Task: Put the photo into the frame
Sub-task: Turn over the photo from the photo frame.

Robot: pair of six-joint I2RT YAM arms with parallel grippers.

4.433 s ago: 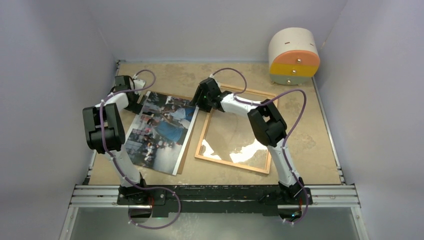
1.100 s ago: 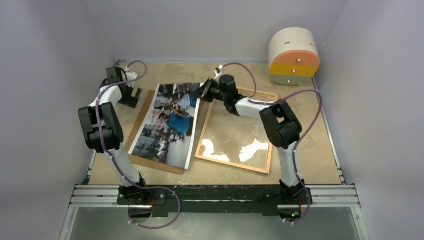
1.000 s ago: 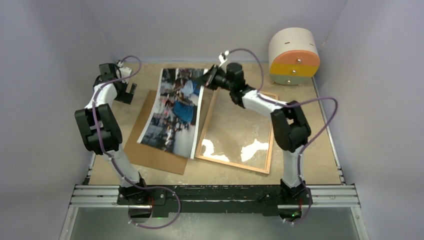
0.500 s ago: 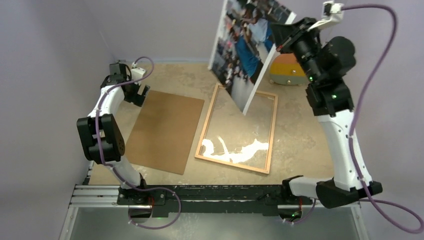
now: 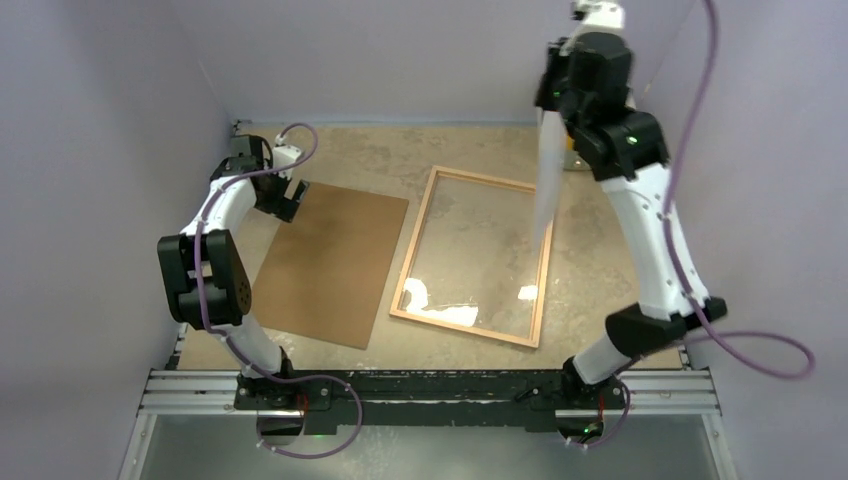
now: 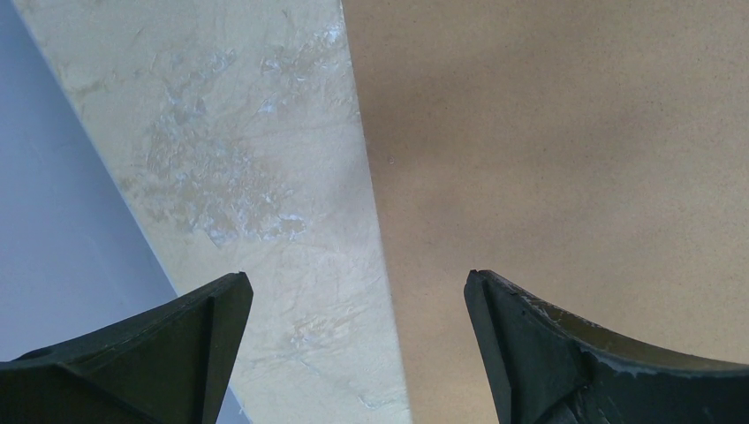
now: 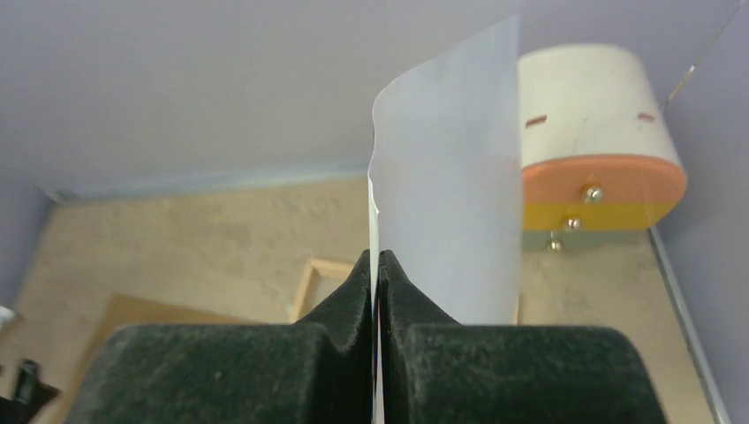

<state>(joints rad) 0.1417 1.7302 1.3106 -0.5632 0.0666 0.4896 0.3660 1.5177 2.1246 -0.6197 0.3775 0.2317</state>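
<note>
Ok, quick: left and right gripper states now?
Left gripper: open, empty, above the panel edge.
Right gripper: shut on the photo.

Your right tool pinches the photo by its edge, white back curling upward. Beyond, on the counter, you see the frame corner, a brown panel and a cream drawer unit.
</note>
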